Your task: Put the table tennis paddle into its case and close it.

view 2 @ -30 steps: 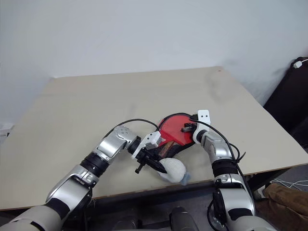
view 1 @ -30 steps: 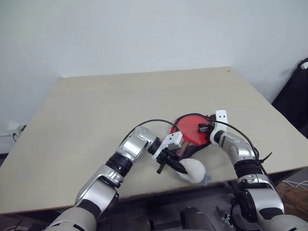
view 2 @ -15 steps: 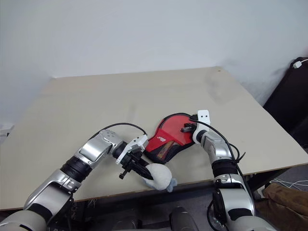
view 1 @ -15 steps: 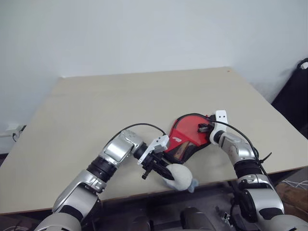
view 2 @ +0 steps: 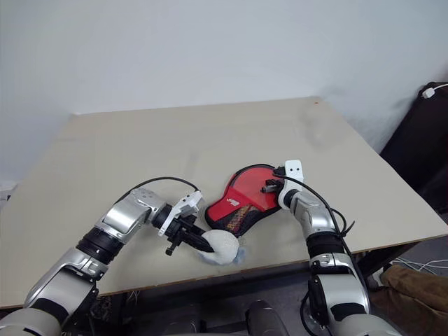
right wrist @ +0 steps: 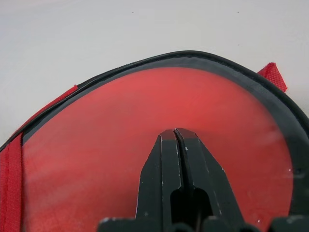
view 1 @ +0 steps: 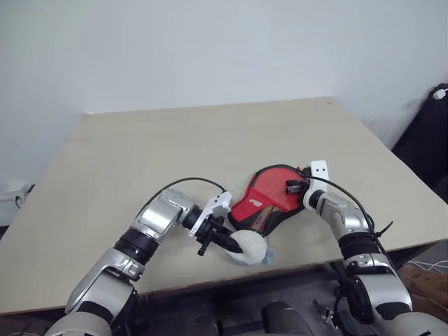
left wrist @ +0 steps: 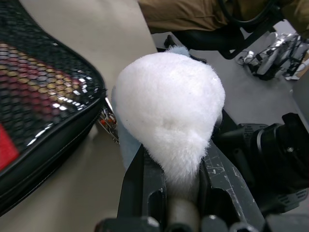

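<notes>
Red case point(view 1: 269, 199) flat on the tan surface point(view 1: 140, 154), near its front edge. Right gripper point(right wrist: 176, 133), jaws pressed together, over the case's round end at 3 o'clock. Left gripper point(left wrist: 174, 166) at 7 o'clock, jaws clamped on a white fuzzy ball point(left wrist: 169, 111). Paddle not discernible.

white fuzzy ball point(left wrist: 169, 108) in left claw point(left wrist: 176, 186), case point(left wrist: 43, 96) beside

paddle handle not made out, logo on case point(view 1: 269, 203) too small to read, case cut off at wrist-view edges
</notes>
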### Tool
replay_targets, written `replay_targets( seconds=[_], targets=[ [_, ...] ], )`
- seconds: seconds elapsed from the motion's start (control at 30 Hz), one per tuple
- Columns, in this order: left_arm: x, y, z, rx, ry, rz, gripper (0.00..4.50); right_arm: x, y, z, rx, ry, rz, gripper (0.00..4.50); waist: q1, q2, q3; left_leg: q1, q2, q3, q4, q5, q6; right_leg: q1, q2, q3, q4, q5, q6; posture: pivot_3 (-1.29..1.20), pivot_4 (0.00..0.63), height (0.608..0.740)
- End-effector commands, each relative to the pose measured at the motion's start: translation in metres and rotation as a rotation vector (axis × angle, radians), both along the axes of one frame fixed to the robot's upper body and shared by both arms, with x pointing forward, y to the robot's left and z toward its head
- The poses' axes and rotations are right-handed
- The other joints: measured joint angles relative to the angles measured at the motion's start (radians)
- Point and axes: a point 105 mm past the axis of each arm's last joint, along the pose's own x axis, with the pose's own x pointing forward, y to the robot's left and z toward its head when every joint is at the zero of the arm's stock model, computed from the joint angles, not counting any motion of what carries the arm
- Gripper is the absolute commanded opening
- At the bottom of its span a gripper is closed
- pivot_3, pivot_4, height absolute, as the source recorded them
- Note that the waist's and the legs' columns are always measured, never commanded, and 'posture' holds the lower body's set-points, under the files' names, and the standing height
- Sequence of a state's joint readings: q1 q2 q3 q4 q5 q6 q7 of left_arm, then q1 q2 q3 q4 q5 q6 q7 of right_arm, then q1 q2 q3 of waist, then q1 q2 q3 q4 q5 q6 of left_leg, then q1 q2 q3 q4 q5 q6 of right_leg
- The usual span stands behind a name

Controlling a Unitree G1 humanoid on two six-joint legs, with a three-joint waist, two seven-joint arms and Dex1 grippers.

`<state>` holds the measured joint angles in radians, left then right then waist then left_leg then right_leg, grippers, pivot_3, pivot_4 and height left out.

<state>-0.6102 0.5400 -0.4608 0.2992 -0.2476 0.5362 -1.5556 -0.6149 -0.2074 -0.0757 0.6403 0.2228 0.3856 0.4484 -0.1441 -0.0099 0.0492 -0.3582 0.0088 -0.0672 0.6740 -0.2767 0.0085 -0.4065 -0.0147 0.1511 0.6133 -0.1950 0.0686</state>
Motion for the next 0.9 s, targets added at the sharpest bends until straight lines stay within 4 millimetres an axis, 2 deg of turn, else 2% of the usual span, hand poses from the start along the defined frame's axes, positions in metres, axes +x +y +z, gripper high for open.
replay_targets(
  seconds=[0.03,0.13,0.3,0.37,0.4,0.83,0.9],
  targets=[
    [0.014,0.016,0.005,0.031,-0.051,0.051,0.29,-0.005,0.001,-0.011,-0.005,0.041,0.006,0.0,-0.007,0.0,0.0,0.0,0.0,0.0,0.0,0.0,0.0,0.0,0.0,0.0,0.0,0.0,0.0,0.0,0.0,0.74],
    [0.019,0.025,0.001,0.063,-0.064,0.074,0.29,-0.006,0.002,-0.011,-0.004,0.042,0.007,0.0,-0.009,0.0,0.0,0.0,0.0,0.0,0.0,0.0,0.0,0.0,0.0,0.0,0.0,0.0,0.0,0.0,0.0,0.74],
    [0.021,0.027,0.0,0.063,-0.065,0.074,0.29,-0.006,0.002,-0.012,-0.003,0.044,0.007,0.0,-0.01,0.0,0.0,0.001,0.0,0.0,0.0,0.0,0.0,0.0,0.0,0.0,0.003,0.0,0.0,0.0,0.0,0.74],
    [0.021,0.026,0.0,0.057,-0.069,0.074,0.97,-0.006,0.003,-0.012,-0.002,0.044,0.008,0.0,-0.01,0.0,0.0,0.002,0.0,0.0,0.001,0.0,0.0,0.0,0.0,0.0,0.004,0.0,0.0,0.0,0.0,0.74],
    [0.022,0.025,0.001,0.049,-0.073,0.075,1.12,-0.006,0.003,-0.012,-0.002,0.044,0.008,0.0,-0.01,0.0,0.0,0.002,0.0,0.0,0.001,0.0,0.0,0.0,0.0,0.0,0.006,0.0,0.0,0.0,0.0,0.74],
    [0.022,0.016,0.012,-0.04,-0.04,0.084,4.45,-0.007,0.004,-0.013,-0.003,0.047,0.011,0.0,-0.009,0.0,0.0,0.002,0.0,0.0,0.003,0.001,0.001,0.0,0.0,0.0,0.009,0.0,0.0,0.0,0.0,0.74],
    [0.022,0.015,0.016,-0.06,-0.036,0.087,4.48,-0.007,0.004,-0.013,-0.003,0.048,0.011,0.0,-0.009,0.0,0.0,0.002,0.0,0.0,0.003,0.001,0.001,0.0,0.0,0.0,0.009,0.0,0.0,0.0,0.0,0.74]
  ],
)
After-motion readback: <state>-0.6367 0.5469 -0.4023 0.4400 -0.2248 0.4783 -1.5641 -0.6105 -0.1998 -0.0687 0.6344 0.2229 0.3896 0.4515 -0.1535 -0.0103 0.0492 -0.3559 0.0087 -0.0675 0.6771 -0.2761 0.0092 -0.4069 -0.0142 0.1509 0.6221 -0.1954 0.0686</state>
